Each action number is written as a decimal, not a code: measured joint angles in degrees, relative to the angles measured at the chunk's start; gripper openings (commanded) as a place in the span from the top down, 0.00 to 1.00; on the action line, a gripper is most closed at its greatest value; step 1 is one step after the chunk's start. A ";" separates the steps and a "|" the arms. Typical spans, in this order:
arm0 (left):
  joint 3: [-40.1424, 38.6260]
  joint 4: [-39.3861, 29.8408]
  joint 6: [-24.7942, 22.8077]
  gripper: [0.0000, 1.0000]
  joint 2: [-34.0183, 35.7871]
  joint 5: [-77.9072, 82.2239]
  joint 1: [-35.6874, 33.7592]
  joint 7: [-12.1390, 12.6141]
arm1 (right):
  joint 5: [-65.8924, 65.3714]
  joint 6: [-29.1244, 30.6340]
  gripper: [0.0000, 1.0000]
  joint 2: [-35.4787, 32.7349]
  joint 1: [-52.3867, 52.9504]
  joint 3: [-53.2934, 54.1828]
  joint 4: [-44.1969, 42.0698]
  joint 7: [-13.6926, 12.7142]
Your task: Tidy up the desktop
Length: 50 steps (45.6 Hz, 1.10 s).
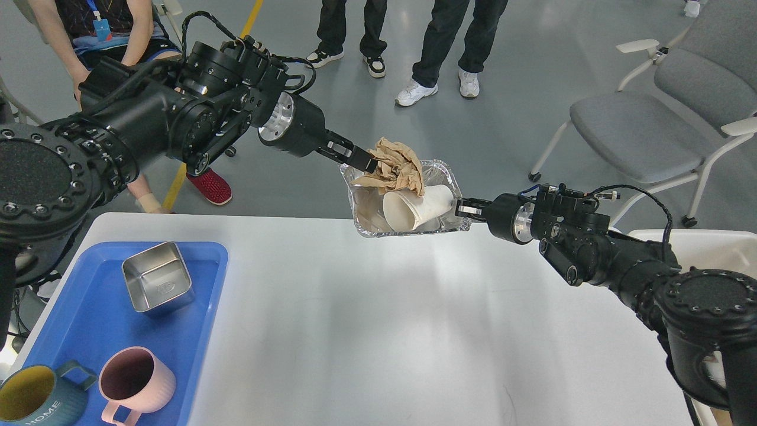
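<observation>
The desktop (378,319) is a wide white tabletop with rounded corners. A foil tray (443,171) is held up at its far edge, holding a tipped white paper cup (417,207) and crumpled brown paper (396,165). My left gripper (364,160) is shut on the tray's left rim, next to the brown paper. My right gripper (464,208) is shut on the tray's right rim, beside the cup's base.
A blue plastic tray (89,331) at the front left holds a square steel bowl (157,277), a pink mug (135,378) and a blue-grey mug (32,399). A white plastic bin (709,248) sits right. A grey chair (662,118) and standing people are beyond.
</observation>
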 measured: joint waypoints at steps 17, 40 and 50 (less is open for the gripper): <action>-0.43 0.11 0.67 0.28 0.46 -2.23 -1.10 0.00 | 0.04 0.00 1.00 -0.10 -0.33 0.00 -0.14 0.00; -0.78 14.79 5.69 0.28 -0.02 -21.64 4.91 5.50 | 0.81 0.00 1.00 -0.76 -0.75 0.04 -0.11 0.00; -4.55 20.04 10.65 0.29 0.17 -36.60 11.72 10.38 | 0.86 -0.06 1.00 -0.74 -0.86 0.05 -0.17 0.00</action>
